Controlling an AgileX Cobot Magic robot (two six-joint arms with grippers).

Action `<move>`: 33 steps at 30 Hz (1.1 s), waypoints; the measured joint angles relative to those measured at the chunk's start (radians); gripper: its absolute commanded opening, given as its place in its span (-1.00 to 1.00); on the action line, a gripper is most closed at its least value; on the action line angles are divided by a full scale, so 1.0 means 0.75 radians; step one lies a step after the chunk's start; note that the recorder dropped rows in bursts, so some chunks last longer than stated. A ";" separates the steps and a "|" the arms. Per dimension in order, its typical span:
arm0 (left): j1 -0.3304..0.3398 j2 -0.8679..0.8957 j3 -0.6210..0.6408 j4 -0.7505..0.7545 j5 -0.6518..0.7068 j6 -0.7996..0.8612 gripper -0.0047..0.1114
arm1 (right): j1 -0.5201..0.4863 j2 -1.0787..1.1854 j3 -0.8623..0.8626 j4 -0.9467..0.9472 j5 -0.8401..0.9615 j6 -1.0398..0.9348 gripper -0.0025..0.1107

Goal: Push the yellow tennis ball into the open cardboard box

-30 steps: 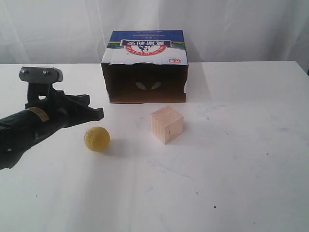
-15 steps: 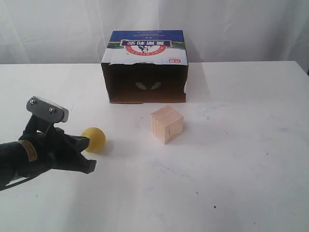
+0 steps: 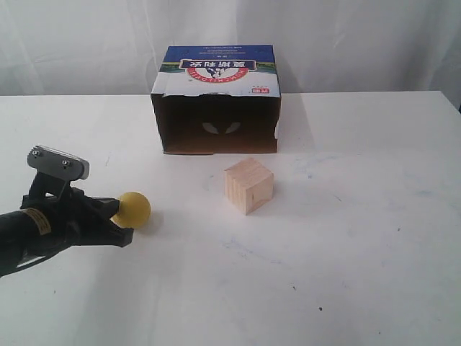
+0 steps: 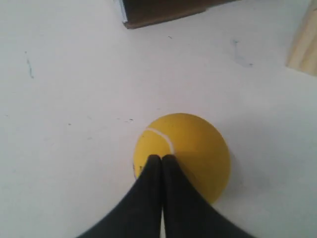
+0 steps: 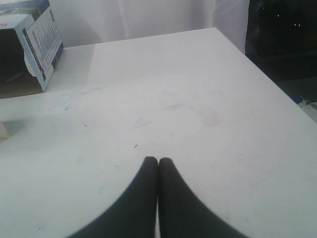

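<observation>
Left wrist view, yellow ball (image 4: pixel 194 148), white seam

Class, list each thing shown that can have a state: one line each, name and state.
open cardboard box: open side toward the camera, dark inside
wooden cube: resting alone, untouched
yellow tennis ball: outside the box, unlifted
left gripper: shut, tips against the ball
right gripper: shut, empty

The exterior camera sits in front of the worktop (image 3: pixel 360 274), raised a little, facing the open cardboard box (image 3: pixel 216 79) and a white curtain (image 3: pixel 86 43). The left wrist camera looks steeply down past the left pincer (image 4: pixel 161 157), very near the yellow tennis ball (image 4: pixel 193 144). With the exterior view it shares the ball, a box corner and the wooden cube (image 4: pixel 304 44). The right wrist camera looks low over the right pincer (image 5: pixel 158 159) across the worktop, sharing the box.
</observation>
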 measured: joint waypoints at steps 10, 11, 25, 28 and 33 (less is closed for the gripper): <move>0.020 0.093 -0.116 0.166 -0.080 -0.150 -0.92 | 0.000 0.000 0.000 0.000 0.000 0.000 -0.96; 0.020 0.100 -0.127 0.187 -0.080 -0.167 -0.92 | 0.000 0.000 0.000 0.000 0.000 0.000 -0.96; 0.020 0.261 -0.404 0.233 -0.011 -0.203 -0.92 | 0.000 0.000 0.000 0.000 0.000 0.000 -0.96; 0.020 0.264 -0.434 0.235 -0.004 -0.206 -0.92 | 0.000 0.000 0.000 0.000 0.000 0.000 -0.96; 0.020 0.260 -0.468 0.232 -0.018 -0.212 -0.92 | 0.000 0.000 0.000 0.000 0.000 0.000 -0.96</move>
